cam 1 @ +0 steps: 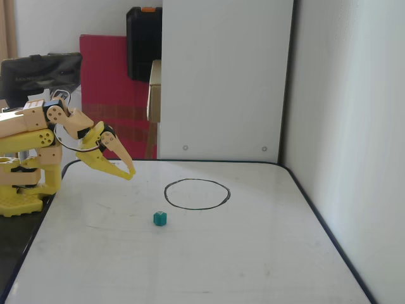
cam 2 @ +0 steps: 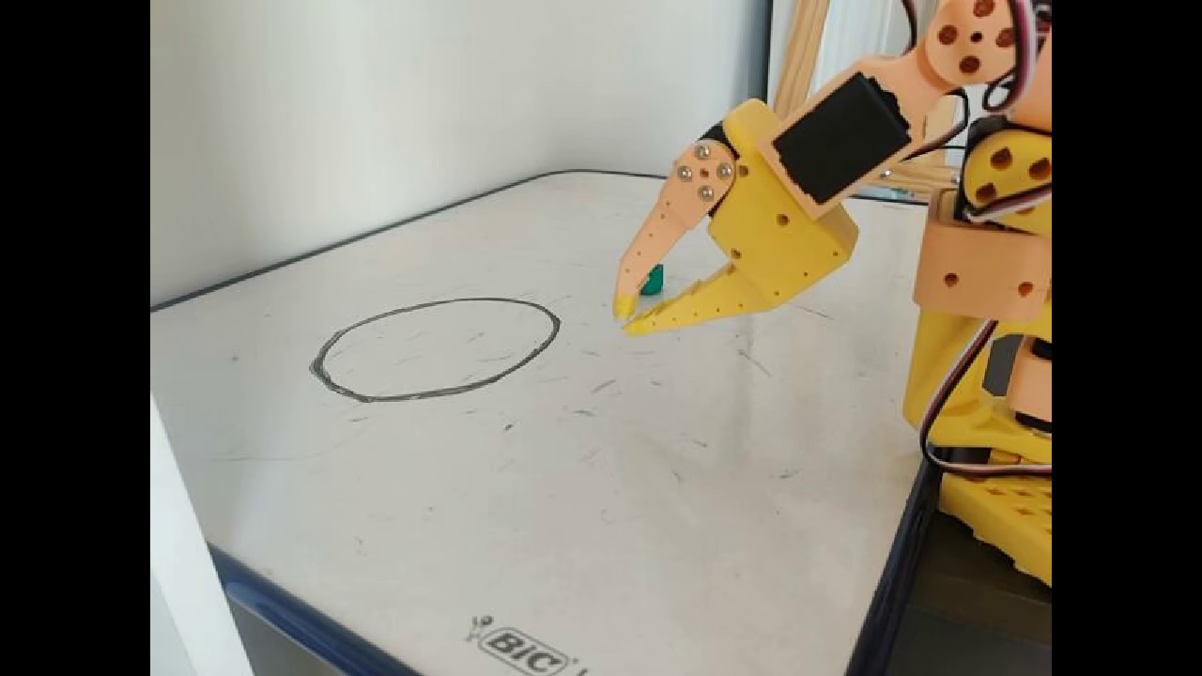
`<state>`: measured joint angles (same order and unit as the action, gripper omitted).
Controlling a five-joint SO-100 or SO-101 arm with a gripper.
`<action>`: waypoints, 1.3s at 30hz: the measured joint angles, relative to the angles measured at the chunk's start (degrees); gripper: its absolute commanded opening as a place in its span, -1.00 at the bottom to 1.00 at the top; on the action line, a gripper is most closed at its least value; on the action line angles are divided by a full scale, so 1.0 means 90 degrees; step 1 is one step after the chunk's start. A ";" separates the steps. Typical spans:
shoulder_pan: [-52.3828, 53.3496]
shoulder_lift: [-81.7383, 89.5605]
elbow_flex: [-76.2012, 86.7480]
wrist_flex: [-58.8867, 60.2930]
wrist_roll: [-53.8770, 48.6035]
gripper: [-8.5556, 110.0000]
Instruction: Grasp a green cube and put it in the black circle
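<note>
A small green cube (cam 1: 160, 218) sits on the whiteboard, just outside the black drawn circle (cam 1: 197, 208), on its near-left side in a fixed view. My yellow gripper (cam 1: 130, 172) hangs above the board's far-left area, well away from the cube; its fingertips nearly touch and hold nothing. In the other fixed view the cube (cam 2: 653, 280) shows partly through the gap behind the gripper (cam 2: 626, 316). There the circle (cam 2: 423, 396) lies left of the gripper.
The whiteboard (cam 1: 253, 253) has a dark rim and faint pen marks. The arm's yellow base (cam 1: 22, 190) stands off its left edge. White panels wall in the back and right sides. A red board and a black case stand behind.
</note>
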<state>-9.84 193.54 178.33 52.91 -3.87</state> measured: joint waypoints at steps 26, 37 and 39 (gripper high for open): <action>0.0508 -0.1904 -0.1758 0.0576 -0.0850 -0.85; 0.1396 -0.5527 -0.6592 0.1455 -0.2236 -0.84; 0.1602 -0.6250 -0.7217 0.1445 -0.2412 -0.80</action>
<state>4.57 137.29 113.38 65.92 -25.58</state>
